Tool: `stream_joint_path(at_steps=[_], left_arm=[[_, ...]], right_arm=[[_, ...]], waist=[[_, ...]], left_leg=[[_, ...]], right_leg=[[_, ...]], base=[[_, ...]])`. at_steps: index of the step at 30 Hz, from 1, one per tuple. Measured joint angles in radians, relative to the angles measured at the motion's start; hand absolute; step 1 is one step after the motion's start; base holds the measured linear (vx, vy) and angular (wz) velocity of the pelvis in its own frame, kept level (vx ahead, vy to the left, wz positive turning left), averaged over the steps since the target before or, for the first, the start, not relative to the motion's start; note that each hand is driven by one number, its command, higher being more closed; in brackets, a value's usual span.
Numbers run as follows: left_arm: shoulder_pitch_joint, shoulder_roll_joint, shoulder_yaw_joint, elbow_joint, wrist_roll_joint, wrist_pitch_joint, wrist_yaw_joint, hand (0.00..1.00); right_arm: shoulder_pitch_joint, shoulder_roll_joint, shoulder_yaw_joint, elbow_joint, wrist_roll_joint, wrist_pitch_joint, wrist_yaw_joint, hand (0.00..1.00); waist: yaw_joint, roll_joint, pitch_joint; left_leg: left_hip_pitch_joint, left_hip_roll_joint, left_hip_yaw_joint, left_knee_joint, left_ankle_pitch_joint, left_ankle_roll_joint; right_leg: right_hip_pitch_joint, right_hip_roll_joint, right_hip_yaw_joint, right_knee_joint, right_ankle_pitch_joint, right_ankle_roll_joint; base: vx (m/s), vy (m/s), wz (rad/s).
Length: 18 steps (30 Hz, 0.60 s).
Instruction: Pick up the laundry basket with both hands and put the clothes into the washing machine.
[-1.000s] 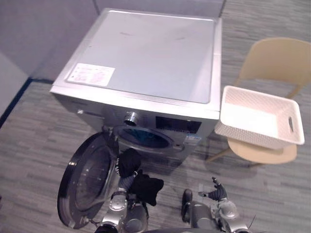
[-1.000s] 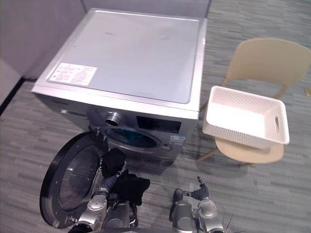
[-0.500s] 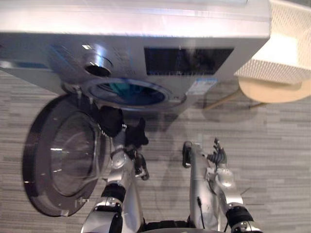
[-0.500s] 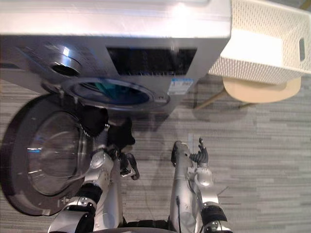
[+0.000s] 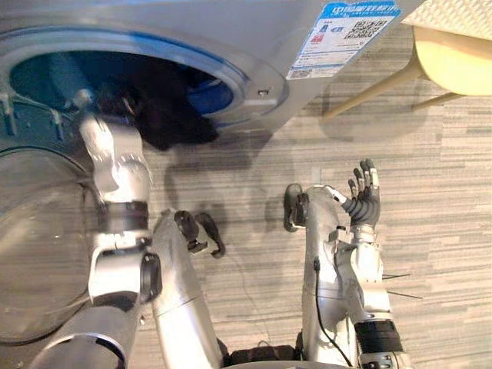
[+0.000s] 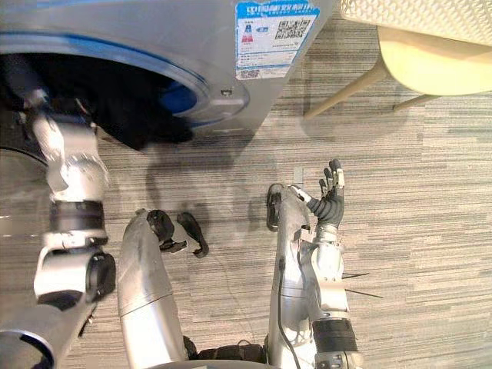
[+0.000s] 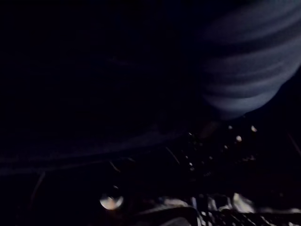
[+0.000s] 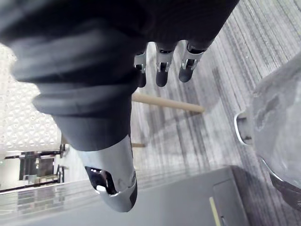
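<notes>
Left eye view: the left arm (image 5: pixel 115 165) is reached into the mouth of the washing machine (image 5: pixel 254 31), where a dark garment (image 5: pixel 165 119) is bunched at the lower lip and appears to lie partly across the rim. The left hand (image 7: pixel 244 70) is buried in darkness, so whether its fingers are clamped on the cloth cannot be told. The right hand (image 5: pixel 363 201) is held up over the floor (image 5: pixel 430 192), fingers apart and straight, nothing held. The laundry basket (image 6: pixel 419 9) is set on the chair (image 6: pixel 438 61), well apart from both hands.

Trouble is likely if the cloth is left draped over the lip: it could be dragged out on withdrawal, snagged on fingers, or dropped to the floor. The arm could also be knocked against the rim.

Room is tight on the left, where the open door (image 5: pixel 34 231) stands just beside the arm. Bare floor is available between machine and right hand.
</notes>
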Motion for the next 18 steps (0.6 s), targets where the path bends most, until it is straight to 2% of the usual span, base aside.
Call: stream_joint_path(at_steps=[6,12,13,15,18], left_arm=[[-0.321,0.141,-0.195,0.02,0.017,-0.035,0.022,1.0],[-0.437,0.151,-0.292,0.037,0.055,-0.05,0.024,1.0],[-0.456,0.151,-0.304,0.05,0.078,-0.059,0.023,0.0],[-0.468,0.151,-0.32,0.067,0.108,-0.062,0.022,0.0],[-0.473,0.147,-0.36,0.147,0.213,-0.054,0.011,0.0]], right_arm=[[-0.004,-0.003,-0.001,-0.068,0.019,-0.039,0.062,0.0],[-0.021,-0.023,-0.005,-0.078,0.041,-0.05,0.087,0.0],[-0.025,-0.023,-0.004,-0.078,0.048,-0.054,0.09,0.0],[-0.025,-0.022,-0.004,-0.084,0.049,-0.056,0.091,0.0],[-0.025,-0.023,-0.004,-0.084,0.049,-0.056,0.095,0.0]], waist=[[-0.003,-0.002,0.003],[-0.004,-0.008,0.009],[-0.005,-0.008,0.009],[-0.005,-0.008,0.009],[-0.005,-0.009,0.009]], left_leg=[[-0.094,0.005,-0.011,0.037,0.0,0.0],[-0.144,0.004,-0.02,0.038,0.0,0.001],[-0.148,0.004,-0.022,0.037,0.0,0.001],[-0.149,0.005,-0.023,0.03,0.0,0.001],[-0.149,0.005,-0.023,0.019,0.0,0.001]], right_leg=[[-0.091,0.009,-0.004,0.03,0.0,0.0],[-0.13,0.009,-0.014,0.028,0.0,0.0],[-0.133,0.009,-0.017,0.026,0.0,0.0],[-0.133,0.009,-0.02,0.018,0.001,0.0],[-0.133,0.009,-0.025,0.01,0.001,0.0]], base=[[0.0,-0.002,-0.01],[0.0,0.0,0.0],[0.0,0.0,0.0],[0.0,0.0,0.0],[0.0,0.0,0.0]])
